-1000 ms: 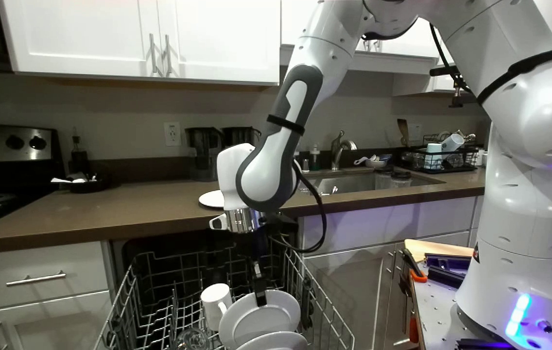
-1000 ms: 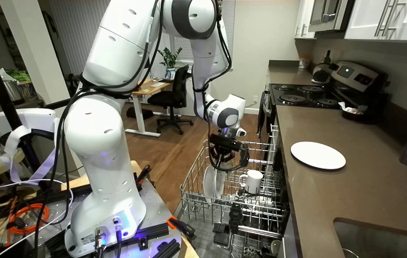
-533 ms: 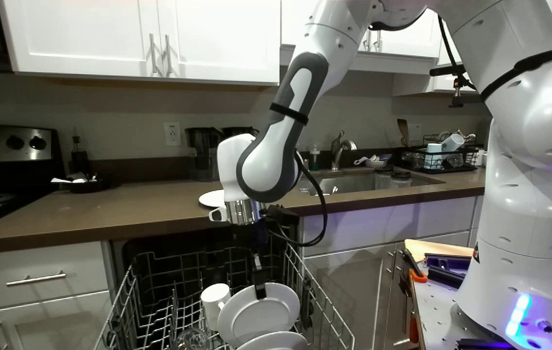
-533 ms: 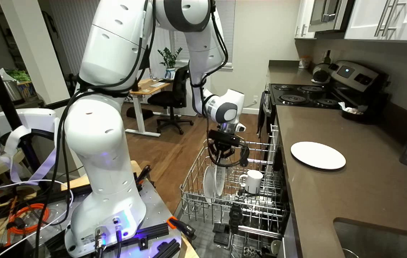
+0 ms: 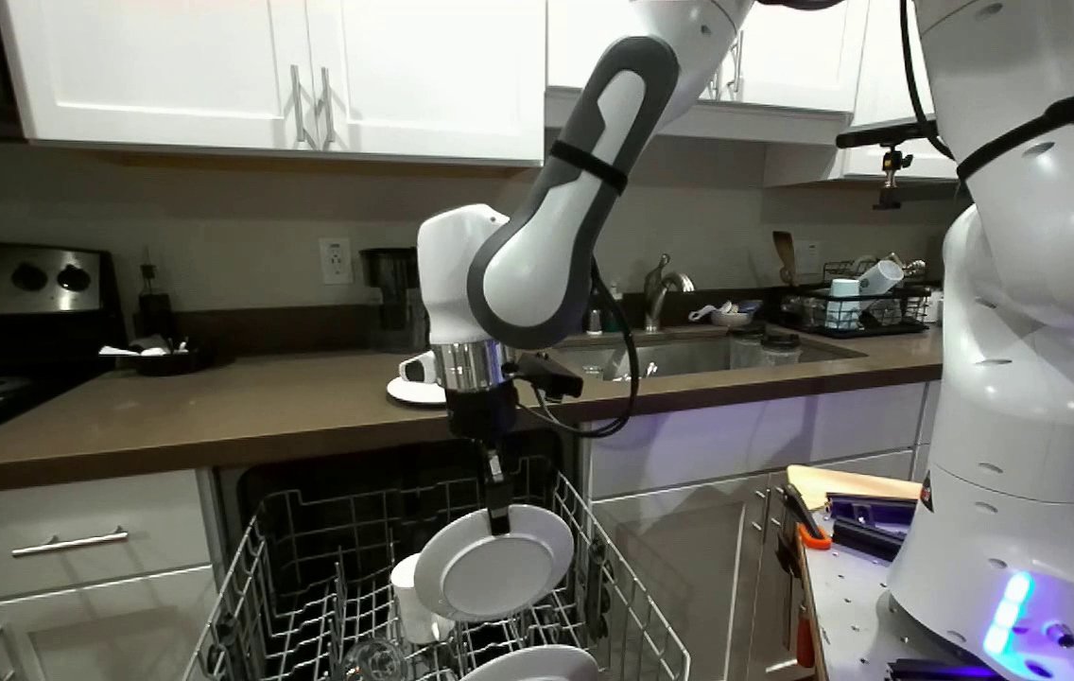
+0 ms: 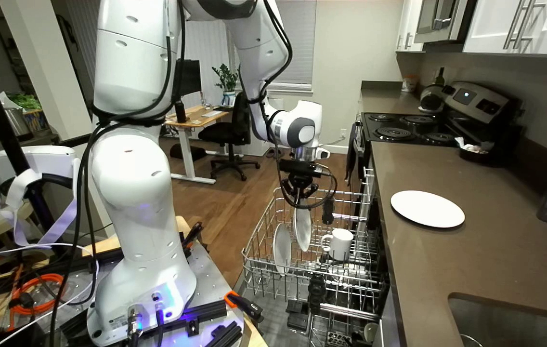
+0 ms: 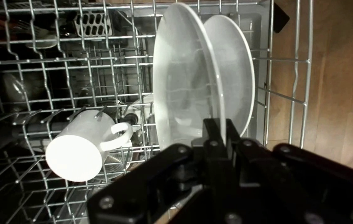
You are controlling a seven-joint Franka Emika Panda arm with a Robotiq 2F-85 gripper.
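In an exterior view, the held plate (image 5: 495,567) partly hides the mug (image 5: 417,624); the edge crops probable glassware (image 5: 374,659).

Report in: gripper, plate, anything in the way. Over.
Gripper shut on held plate at its rim. Roughly upright, higher than second plate. Mug and second plate close on either side in rack, neither touching it.

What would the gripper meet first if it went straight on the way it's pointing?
Probably the dishwasher rack: the gripper points down holding a plate, whose lower edge would land there first. The gap below is hard to judge.
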